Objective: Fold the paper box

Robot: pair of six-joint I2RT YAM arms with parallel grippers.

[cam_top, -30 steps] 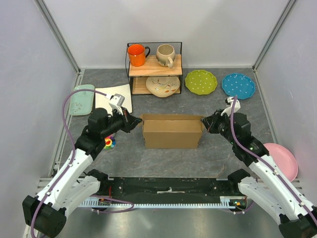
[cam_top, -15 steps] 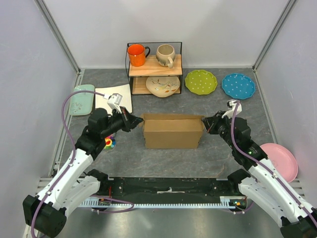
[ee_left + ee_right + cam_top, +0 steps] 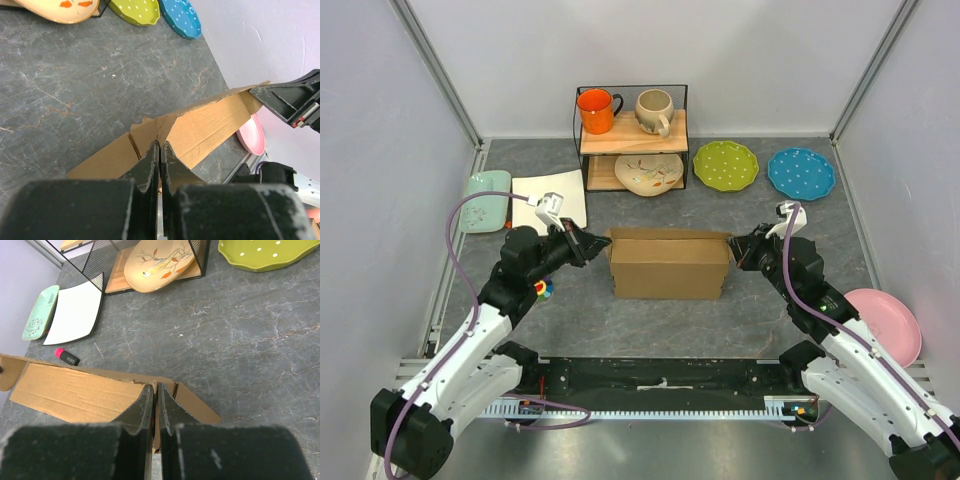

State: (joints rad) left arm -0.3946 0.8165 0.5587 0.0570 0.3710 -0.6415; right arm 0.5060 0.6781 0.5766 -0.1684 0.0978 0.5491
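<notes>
The brown cardboard paper box (image 3: 667,265) stands mid-table with its long front panel raised. My left gripper (image 3: 601,244) is shut on the box's left end; in the left wrist view its tips (image 3: 159,146) pinch a cardboard edge of the box (image 3: 210,122). My right gripper (image 3: 734,247) is shut on the box's right end; in the right wrist view its tips (image 3: 155,389) pinch a thin cardboard wall of the box (image 3: 75,390). The box's inside is mostly hidden.
A wire shelf (image 3: 631,137) with an orange mug (image 3: 596,110), a beige mug (image 3: 654,110) and a painted dish stands behind. Green plate (image 3: 725,165), blue plate (image 3: 801,173), pink plate (image 3: 890,322), white square plate (image 3: 550,196), mint tray (image 3: 484,198), a small colourful disc (image 3: 542,289).
The left arm has shifted slightly right, and the box is in about the same place. The right gripper holds about the same place.
</notes>
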